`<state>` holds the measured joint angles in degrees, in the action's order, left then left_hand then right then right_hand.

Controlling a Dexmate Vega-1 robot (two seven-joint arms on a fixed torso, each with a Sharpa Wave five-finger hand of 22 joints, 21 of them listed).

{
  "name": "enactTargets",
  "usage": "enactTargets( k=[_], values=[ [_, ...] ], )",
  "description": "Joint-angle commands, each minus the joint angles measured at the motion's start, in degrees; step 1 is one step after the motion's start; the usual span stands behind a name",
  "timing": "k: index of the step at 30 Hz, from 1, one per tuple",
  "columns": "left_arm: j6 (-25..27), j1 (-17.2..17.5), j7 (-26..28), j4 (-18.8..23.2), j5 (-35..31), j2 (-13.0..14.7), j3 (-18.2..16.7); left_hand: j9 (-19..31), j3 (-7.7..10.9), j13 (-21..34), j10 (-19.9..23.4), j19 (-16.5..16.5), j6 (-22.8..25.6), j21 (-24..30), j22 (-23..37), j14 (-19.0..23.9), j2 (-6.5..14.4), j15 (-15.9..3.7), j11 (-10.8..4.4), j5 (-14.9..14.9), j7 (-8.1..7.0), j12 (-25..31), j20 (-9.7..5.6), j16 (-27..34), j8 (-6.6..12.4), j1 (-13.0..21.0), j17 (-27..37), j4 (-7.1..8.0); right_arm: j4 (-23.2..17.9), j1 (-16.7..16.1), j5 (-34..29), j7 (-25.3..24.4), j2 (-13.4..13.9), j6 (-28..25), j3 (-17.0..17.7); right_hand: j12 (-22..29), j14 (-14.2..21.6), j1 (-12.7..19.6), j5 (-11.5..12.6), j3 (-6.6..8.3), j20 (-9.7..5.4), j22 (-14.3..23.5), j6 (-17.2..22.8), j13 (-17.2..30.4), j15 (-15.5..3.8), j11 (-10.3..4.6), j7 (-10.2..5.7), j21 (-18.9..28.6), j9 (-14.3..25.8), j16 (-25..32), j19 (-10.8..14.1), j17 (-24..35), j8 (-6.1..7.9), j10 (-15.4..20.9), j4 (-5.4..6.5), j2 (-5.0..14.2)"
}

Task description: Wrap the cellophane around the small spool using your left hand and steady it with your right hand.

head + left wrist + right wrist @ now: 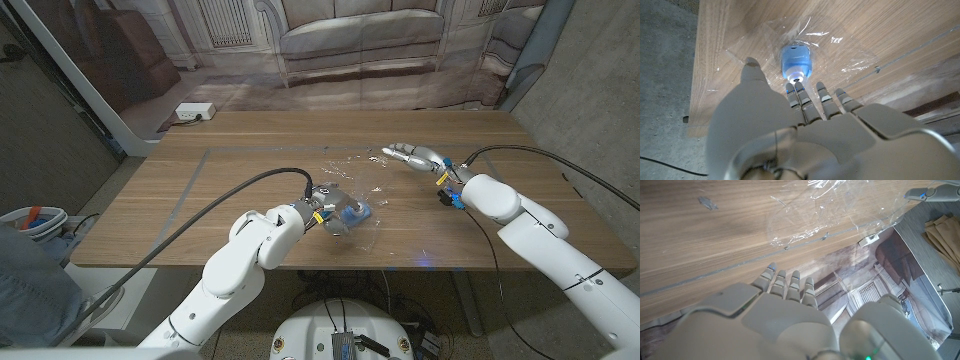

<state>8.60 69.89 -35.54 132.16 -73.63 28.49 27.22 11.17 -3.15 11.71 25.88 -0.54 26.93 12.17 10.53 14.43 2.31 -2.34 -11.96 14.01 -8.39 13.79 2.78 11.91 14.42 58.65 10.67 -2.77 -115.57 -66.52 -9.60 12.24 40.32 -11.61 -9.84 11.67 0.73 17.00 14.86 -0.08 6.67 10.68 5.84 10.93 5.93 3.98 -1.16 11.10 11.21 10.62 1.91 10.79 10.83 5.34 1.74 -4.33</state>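
Just beyond the left hand's [805, 130] loosely spread, empty fingertips [796, 90] lay the small blue plastic spool [796, 62] on crinkled clear cellophane [840, 55]. Right hand [418, 156], fingers straight, hovered well apart; unsteadied, the spool would likely roll.

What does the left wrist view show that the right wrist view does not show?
Only the left wrist view shows the small blue spool, lying on the cellophane just past the left hand. Only the right wrist view shows the right hand. Both show crinkled cellophane on the wooden table.
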Motion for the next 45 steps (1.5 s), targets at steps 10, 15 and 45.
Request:
enactTargets(
  k=[10, 15, 45],
  values=[
    [-7.76, -1.14, -2.37, -0.31, 11.30, 5.54, -3.40, 0.15, 0.47, 0.02, -0.14, -0.08, -0.51, -0.16, 0.15, 0.79, 0.71, -5.02, -0.28, 0.14, -1.38, -0.62, 0.60, -0.29, -0.35, 1.53, -0.08, -0.96, 0.23, 0.20, 0.11, -1.80, -1.38, -1.40, -1.14, 0.40, 0.08, -0.58, 0.54, -0.27, 0.58, 0.12, 0.83, 0.08, -0.02, 0.12, -0.36, 0.52, -0.07, 0.38, 0.19, 0.20, 0.58, 0.33, 0.63, 0.10],
    [-9.49, -1.77, -0.91, -1.40, 12.43, 6.37, -3.20, 0.19, 0.89, 0.01, 1.11, 0.14, 1.16, -0.11, 0.14, 1.44, 1.35, -5.23, -0.26, 0.12, -1.99, -0.49, 0.65, -0.14, 0.11, 2.56, -0.06, -1.36, -0.08, -0.57, 0.30, -2.71, -1.80, -1.27, -0.65, 0.45, 0.26, -0.64, 0.60, -0.32, 0.58, 0.12, 0.89, 0.08, -0.01, 0.04, -0.43, 0.52, -0.08, 0.44, 0.18, 0.18, 0.60, 0.38, 0.66, 0.15],
    [-18.31, -4.45, 3.16, -5.86, 19.97, 10.18, -3.84, 0.27, 2.14, -0.07, 2.36, 1.36, 1.30, 0.13, 0.10, 2.52, 3.05, -5.55, -0.44, -0.27, -2.89, -1.35, 1.07, -0.29, -0.49, 5.77, 0.01, -2.70, -1.95, -6.08, 0.57, -7.23, -4.01, 0.13, 2.44, 0.76, 0.71, -0.73, 0.93, -0.60, 0.41, 0.10, 1.81, 0.08, -0.14, -0.22, -0.71, 0.66, -0.08, 0.50, 0.57, 0.05, 0.92, 0.88, 0.68, 0.31]
  ],
)
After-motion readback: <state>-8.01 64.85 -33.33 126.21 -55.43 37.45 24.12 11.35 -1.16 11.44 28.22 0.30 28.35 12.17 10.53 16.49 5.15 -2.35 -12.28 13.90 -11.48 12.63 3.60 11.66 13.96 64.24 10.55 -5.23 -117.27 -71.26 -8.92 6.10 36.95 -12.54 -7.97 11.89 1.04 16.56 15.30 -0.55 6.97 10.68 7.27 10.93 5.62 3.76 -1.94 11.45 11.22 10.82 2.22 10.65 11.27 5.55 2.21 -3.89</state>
